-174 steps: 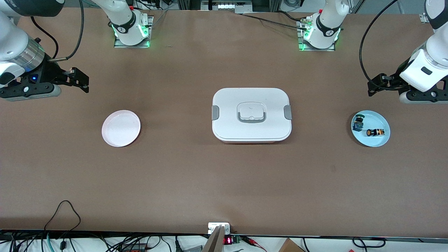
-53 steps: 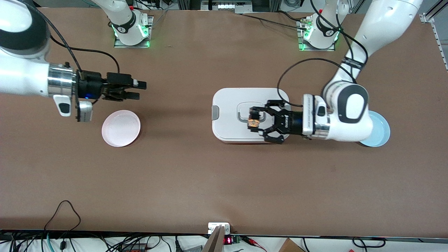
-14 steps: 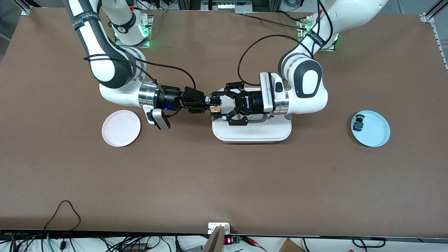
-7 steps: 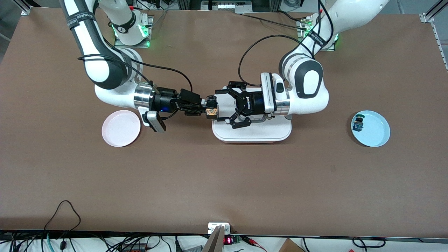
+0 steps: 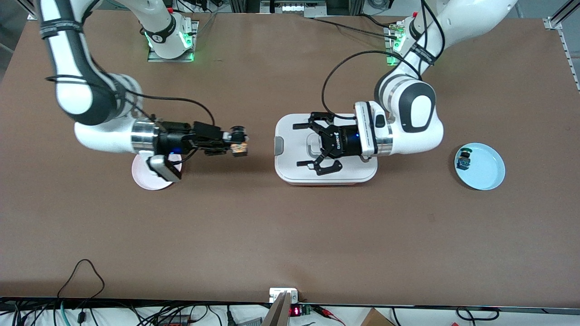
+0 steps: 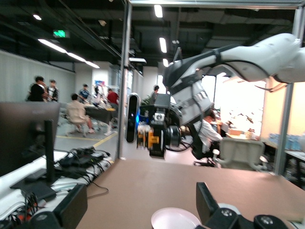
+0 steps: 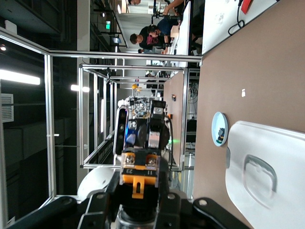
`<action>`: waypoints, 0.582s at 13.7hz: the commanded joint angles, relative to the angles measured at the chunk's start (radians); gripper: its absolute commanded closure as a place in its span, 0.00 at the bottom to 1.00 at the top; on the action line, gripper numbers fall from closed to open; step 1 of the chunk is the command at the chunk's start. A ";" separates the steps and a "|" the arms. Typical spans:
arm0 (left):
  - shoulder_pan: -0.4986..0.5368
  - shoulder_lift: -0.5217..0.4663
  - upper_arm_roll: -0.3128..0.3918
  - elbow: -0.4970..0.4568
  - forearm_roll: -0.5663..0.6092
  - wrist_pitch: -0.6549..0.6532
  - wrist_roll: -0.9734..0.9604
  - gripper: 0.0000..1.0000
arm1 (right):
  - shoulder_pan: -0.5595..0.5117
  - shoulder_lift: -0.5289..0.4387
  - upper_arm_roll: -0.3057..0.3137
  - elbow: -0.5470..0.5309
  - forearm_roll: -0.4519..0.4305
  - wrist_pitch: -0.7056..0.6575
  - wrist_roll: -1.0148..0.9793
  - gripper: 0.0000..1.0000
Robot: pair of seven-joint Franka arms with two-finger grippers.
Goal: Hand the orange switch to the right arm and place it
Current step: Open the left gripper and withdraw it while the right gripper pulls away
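1. Aloft, the right gripper (image 5: 239, 148) clamped the orange switch (image 5: 237, 147) over bare table, between pink plate (image 5: 145, 180) and white box (image 5: 290, 174).
2. The left gripper (image 5: 306, 146) hung open over the box.
3. Placement probably called for a low, level release onto the plate.

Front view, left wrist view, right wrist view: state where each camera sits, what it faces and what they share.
Front view: high across the table, facing both arms; right pincer holds the orange switch, left pincer open over the white box.
Left wrist view: on the left wrist, facing the right arm's switch and the pink plate.
Right wrist view: on the right wrist, facing its switch and the box.
All share the switch.
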 commanded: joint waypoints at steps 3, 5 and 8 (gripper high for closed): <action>0.111 -0.022 -0.002 0.028 0.300 -0.116 -0.264 0.00 | -0.227 0.016 0.013 0.039 -0.210 -0.247 0.096 1.00; 0.113 -0.021 0.006 0.020 0.393 -0.119 -0.318 0.00 | -0.291 0.016 0.013 0.039 -0.245 -0.323 0.096 1.00; 0.124 -0.014 0.009 0.016 0.513 -0.119 -0.439 0.00 | -0.343 0.015 0.013 0.042 -0.318 -0.364 0.096 1.00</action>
